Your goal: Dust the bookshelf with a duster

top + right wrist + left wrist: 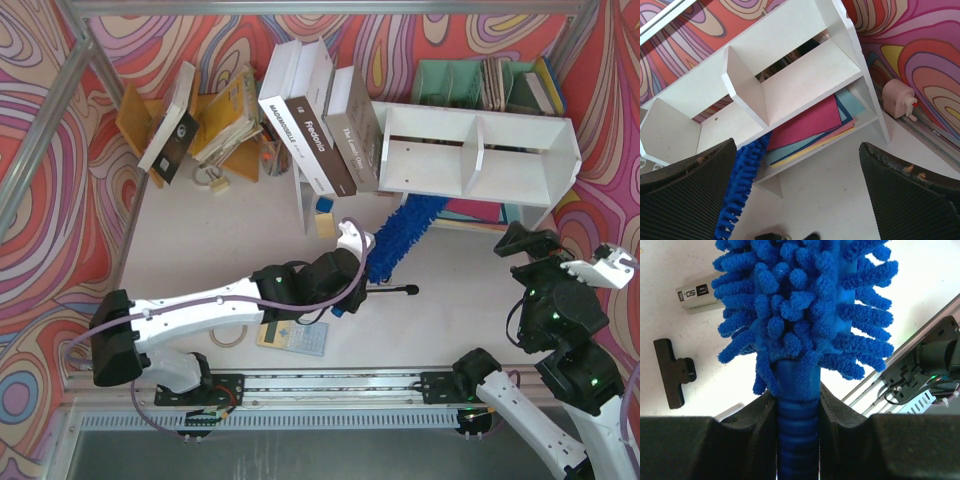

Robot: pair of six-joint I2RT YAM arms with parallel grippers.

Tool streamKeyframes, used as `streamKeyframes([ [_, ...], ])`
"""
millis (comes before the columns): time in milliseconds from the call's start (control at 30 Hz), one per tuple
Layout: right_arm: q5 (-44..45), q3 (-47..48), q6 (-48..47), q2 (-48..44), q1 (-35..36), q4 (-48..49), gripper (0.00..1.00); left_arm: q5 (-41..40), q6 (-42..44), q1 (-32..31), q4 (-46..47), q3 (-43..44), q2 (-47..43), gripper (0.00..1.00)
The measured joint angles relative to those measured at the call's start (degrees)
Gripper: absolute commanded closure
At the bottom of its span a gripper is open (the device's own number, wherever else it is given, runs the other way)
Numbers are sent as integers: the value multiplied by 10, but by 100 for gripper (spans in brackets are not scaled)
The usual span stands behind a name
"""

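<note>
We see our left gripper [797,412] pinching the duster [405,235] by its handle in the middle of the top view. The fluffy end reaches the bottom of the shelf [470,110] at the upper right. Our right gripper [797,195] is spread wide, holding nothing

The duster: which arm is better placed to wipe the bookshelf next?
Left, probably. The left gripper is shut on the duster handle, and the fluffy head reaches the bookshelf at its lower tier. The right gripper is open and empty.
</note>
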Motion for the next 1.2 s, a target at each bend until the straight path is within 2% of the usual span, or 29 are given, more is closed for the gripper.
streamKeyframes([
  [233,0,0,0,3,0,1,1,-29,-38,-1,14,-37,-9,100],
  [533,0,0,0,3,0,1,1,-19,-59,1,10,-19,53,100],
  [700,0,0,0,2,0,0,1,-15,-58,2,6,-17,55,100],
  [800,0,0,0,2,0,0,1,-5,-51,4,13,-25,36,100],
  [1033,-10,7,-5,8,0,0,1,12,-17,7,26,-69,-74,100],
  [1200,-23,11,-10,21,0,1,1,41,17,8,18,-86,-96,100],
])
